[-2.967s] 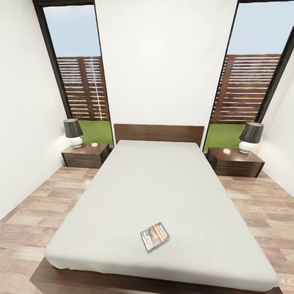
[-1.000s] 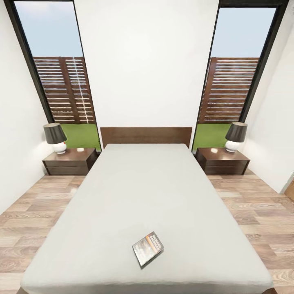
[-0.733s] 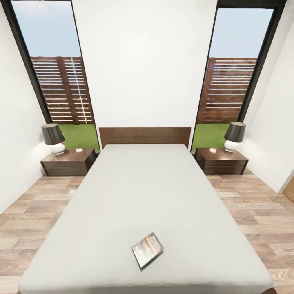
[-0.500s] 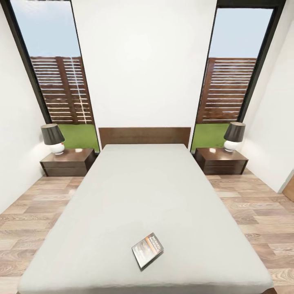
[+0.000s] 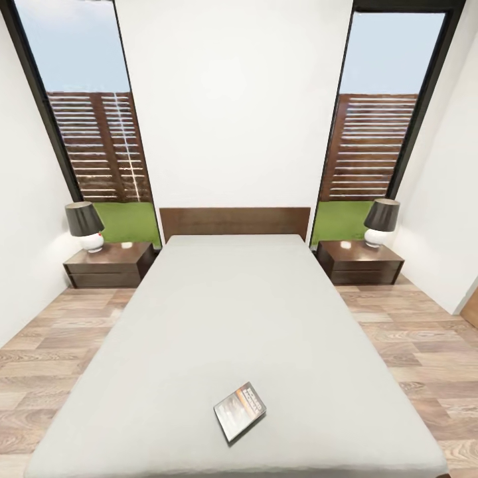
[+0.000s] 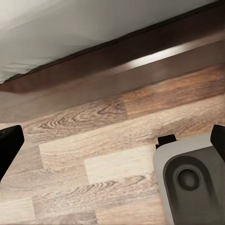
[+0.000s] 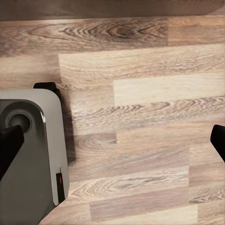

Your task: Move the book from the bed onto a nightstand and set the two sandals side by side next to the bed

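We're at the foot of the bed [image 5: 239, 318], looking straight up it. At 10 o'clock: left nightstand [image 5: 108, 265], drawers closed so we can't see any contents, a dark-shaded lamp [image 5: 84, 225] on top. At 12: headboard [image 5: 234, 223] against the white wall, with tall windows either side. At 2 o'clock: right nightstand [image 5: 359, 261], also closed, with its own lamp [image 5: 382, 222]. The book [image 5: 239, 411] lies flat on the mattress at 6 o'clock, skewed, well apart from both nightstands. Left gripper [image 6: 112, 145] hangs over the wood floor [image 6: 93, 154] by the bed frame [image 6: 117, 65], fingers spread wide, nothing between them. Right gripper [image 7: 112, 140] is likewise spread over bare planks beside our grey base [image 7: 28, 154].
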{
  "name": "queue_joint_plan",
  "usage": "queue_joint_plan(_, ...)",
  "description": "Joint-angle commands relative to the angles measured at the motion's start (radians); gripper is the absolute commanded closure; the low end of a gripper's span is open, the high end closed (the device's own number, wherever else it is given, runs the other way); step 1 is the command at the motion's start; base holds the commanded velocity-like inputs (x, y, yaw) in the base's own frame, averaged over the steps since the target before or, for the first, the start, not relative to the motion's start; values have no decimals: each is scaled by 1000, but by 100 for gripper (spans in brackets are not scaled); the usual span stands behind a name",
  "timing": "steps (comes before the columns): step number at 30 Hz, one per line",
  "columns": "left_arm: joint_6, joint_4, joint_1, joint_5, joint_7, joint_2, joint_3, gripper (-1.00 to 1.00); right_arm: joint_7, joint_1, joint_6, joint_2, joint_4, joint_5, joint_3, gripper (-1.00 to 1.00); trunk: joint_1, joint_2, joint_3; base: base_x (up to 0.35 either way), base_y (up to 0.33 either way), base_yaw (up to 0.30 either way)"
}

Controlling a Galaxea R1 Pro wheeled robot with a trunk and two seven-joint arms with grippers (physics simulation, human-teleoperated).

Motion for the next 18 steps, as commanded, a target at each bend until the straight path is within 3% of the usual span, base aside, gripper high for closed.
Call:
queue_joint_plan(1,-3,0,-1,7,4,0,-9,-100,2,-1,-6,-1,3,9,-9,-100,1,-2,-2,29,0,-1)
queue_joint_plan(18,-3,1,-1,7,5,0,-9,-100,2,-1,-6,1,3,9,-9,-100,1,-2,-4,29,-21,17)
